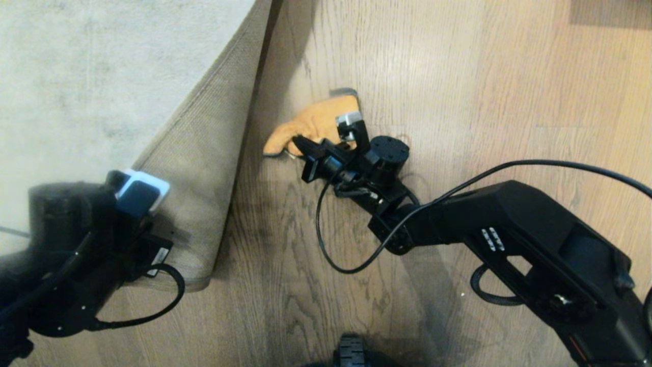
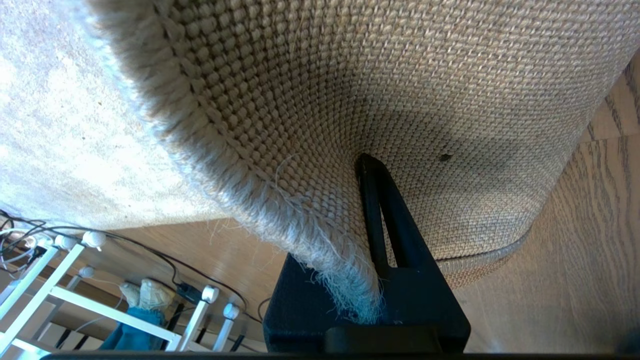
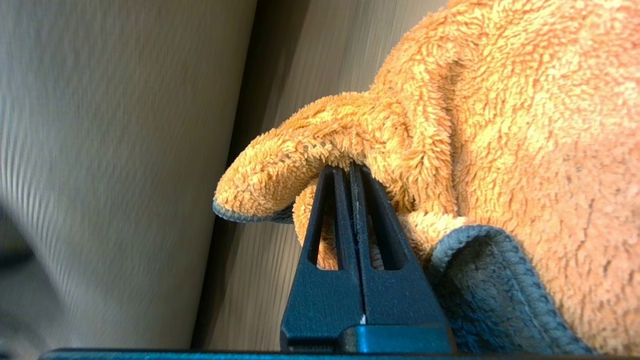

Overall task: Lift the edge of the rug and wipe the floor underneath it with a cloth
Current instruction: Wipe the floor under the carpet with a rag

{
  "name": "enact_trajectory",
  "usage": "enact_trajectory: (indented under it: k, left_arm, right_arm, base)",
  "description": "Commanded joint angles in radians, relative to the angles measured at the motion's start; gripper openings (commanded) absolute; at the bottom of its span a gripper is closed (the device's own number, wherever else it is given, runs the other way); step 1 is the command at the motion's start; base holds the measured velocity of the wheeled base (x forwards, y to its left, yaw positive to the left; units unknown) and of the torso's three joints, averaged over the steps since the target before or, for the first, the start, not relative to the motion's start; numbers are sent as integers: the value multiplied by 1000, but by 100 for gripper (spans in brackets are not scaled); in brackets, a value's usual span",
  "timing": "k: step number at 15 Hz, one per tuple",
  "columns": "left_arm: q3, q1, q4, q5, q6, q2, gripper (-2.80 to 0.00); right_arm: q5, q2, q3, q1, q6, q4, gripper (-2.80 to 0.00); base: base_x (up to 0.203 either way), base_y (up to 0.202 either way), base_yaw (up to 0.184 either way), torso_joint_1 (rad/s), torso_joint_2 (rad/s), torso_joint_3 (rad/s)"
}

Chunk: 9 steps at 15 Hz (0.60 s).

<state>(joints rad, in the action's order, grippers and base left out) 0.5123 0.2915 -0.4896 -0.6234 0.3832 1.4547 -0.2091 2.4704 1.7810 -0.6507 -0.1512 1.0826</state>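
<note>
1. I see the floor (image 1: 458, 76), light brown wood planks with dark grain, carrying everything.
2. The pale grey rug (image 1: 91, 66) lies on it toward ten o'clock, its edge (image 1: 204, 168) folded up, tan mesh backing showing.
3. The orange cloth (image 1: 316, 122) rests on bare planks at about twelve o'clock, just beside the fold.

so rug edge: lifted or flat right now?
Lifted. The left gripper pinches the rug edge, tan backing turned up, bare floor exposed beside it.

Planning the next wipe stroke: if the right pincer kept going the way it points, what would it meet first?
Probably the tan woven underside of the lifted rug edge, beyond the orange fluffy cloth gripped by the right pincer; depth is unclear.
</note>
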Motion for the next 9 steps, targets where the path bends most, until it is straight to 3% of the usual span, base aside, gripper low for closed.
enact_trajectory:
  k: [1,5,9]
  left_arm:
    - [0,0,-3,-4,2,1,-280]
    - [0,0,-3,-4,2,0,-280]
    - [2,0,-3,-4,2,0,-280]
  right_arm:
    - [1,-1,78,9,-1,-29,-280]
    - [1,-1,96,16,-1,-56,-280]
    - [1,-10,-32,14,1,-4,-280]
  base:
    - [0,0,0,0,0,0]
    - [0,0,0,0,0,0]
    - [0,0,0,0,0,0]
